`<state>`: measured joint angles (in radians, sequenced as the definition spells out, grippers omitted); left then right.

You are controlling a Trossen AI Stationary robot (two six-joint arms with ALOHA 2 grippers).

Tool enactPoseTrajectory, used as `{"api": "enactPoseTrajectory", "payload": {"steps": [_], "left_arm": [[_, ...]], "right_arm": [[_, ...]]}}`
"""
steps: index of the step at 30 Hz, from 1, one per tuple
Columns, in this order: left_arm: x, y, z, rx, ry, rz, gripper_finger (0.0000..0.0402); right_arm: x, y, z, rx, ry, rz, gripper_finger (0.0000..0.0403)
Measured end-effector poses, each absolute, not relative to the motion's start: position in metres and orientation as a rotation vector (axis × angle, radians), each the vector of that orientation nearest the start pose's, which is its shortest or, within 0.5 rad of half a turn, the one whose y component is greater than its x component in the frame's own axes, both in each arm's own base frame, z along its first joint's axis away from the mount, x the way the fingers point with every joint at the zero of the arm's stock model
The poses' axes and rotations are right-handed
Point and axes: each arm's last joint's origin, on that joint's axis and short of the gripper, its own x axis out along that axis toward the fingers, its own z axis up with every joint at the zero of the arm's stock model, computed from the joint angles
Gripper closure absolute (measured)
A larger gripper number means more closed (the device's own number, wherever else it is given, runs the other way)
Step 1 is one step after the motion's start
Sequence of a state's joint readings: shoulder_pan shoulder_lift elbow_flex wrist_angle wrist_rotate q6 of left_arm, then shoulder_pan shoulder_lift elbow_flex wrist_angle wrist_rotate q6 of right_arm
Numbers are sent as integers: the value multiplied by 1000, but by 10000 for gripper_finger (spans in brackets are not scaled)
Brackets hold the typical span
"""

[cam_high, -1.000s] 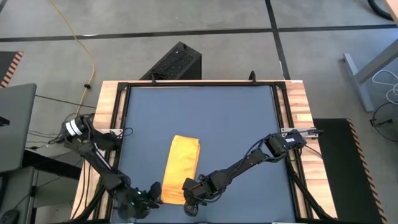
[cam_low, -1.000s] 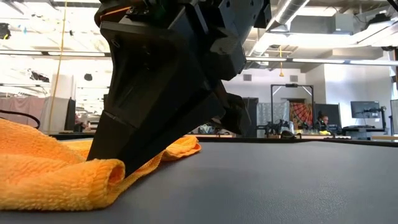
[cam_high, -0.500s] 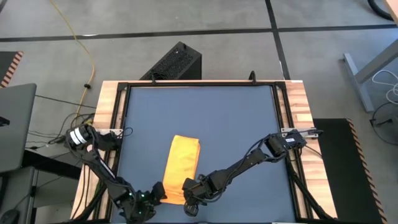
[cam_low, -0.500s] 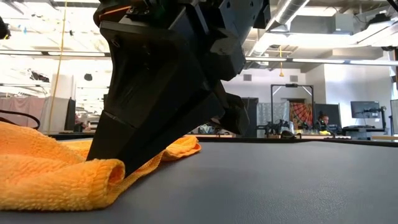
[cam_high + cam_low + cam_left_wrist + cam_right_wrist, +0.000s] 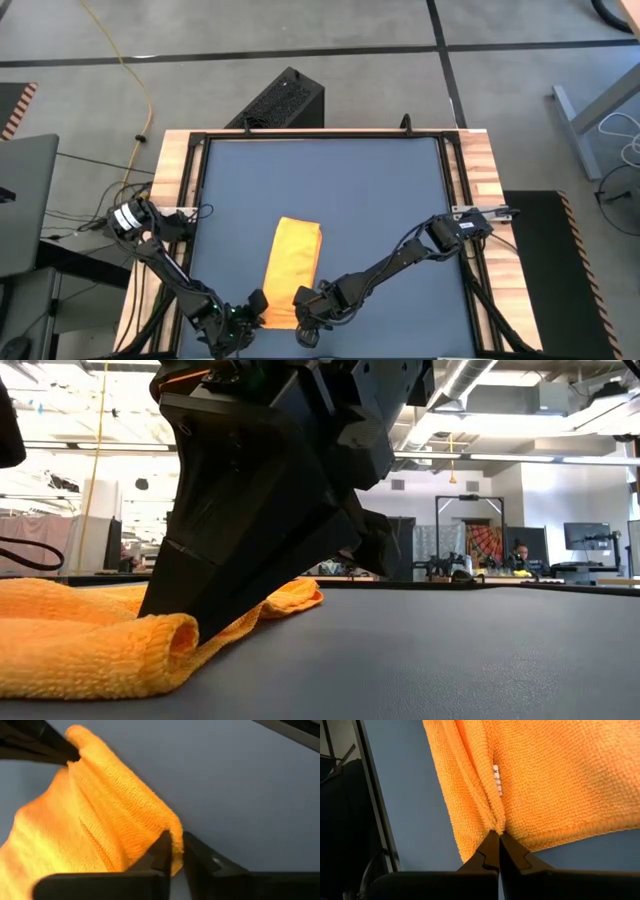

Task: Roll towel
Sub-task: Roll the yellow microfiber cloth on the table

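**Left gripper just bit the towel corner**

Moved in from beside the towel (image 5: 291, 272), the left gripper (image 5: 252, 307) now pinches its near-left corner. Right gripper (image 5: 306, 305) is clamped on the near-right corner. Towel lies folded on the table (image 5: 380, 190), near the front edge. Looks set to start rolling.

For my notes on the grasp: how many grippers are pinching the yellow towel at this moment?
2. The left gripper is shut on the towel's near-left corner. The right gripper is shut on its near edge, beside the small white label. Both are at the near end.
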<state>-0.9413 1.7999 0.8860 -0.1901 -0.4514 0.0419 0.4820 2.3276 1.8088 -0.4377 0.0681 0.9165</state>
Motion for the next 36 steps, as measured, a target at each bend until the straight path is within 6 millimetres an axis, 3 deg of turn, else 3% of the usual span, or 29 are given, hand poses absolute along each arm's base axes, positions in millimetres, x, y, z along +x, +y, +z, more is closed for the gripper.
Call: {"api": "enactPoseTrajectory", "payload": {"steps": [12,17,20,27,36], "left_arm": [[203,-247,120,492,946,-473,401],[200,-247,132,400,900,-542,401],[190,-233,141,250,801,-561,401],[169,-194,118,-167,721,-471,401],[165,-180,108,-326,727,-376,401]], "right_arm": [[443,230,147,605,1027,-73,382],[443,231,147,616,1024,-74,381],[443,231,146,616,1023,-75,381],[445,229,147,621,1009,-80,381],[449,221,149,669,997,-112,321]]}}
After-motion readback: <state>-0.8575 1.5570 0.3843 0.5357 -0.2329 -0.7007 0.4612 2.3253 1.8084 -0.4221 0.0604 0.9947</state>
